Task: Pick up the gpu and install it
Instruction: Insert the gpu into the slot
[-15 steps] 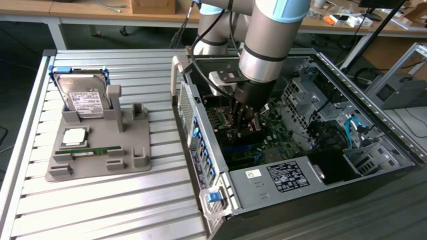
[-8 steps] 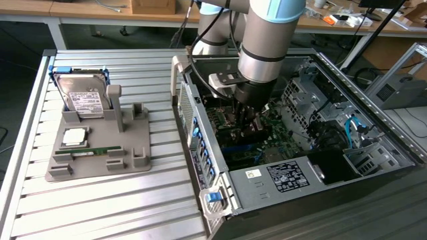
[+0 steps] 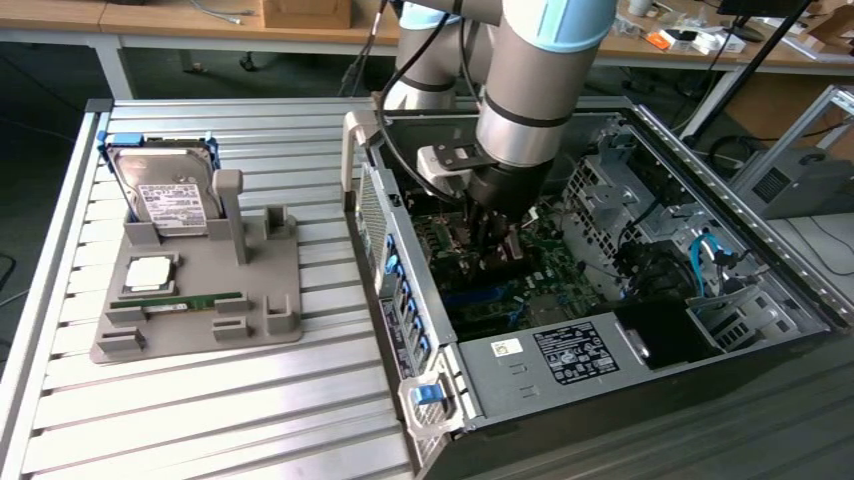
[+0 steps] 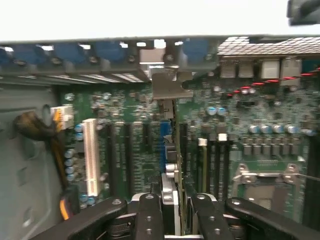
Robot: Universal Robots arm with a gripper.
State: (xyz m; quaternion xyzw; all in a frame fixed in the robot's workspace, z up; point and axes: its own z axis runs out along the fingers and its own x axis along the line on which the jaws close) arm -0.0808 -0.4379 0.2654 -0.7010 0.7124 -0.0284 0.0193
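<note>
Even daylight; blurred, overexposed wrist view.

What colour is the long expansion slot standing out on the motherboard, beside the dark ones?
Blue, among black slots on the green motherboard; the slot shows best in the wrist view.

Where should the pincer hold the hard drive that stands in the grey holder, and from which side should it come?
Grip the hard drive near its top edge, across its thin sides, coming from above. It stands nearly upright in the grey holder, so its lower part is enclosed, while the top edge is free and narrow enough to pinch.
</note>
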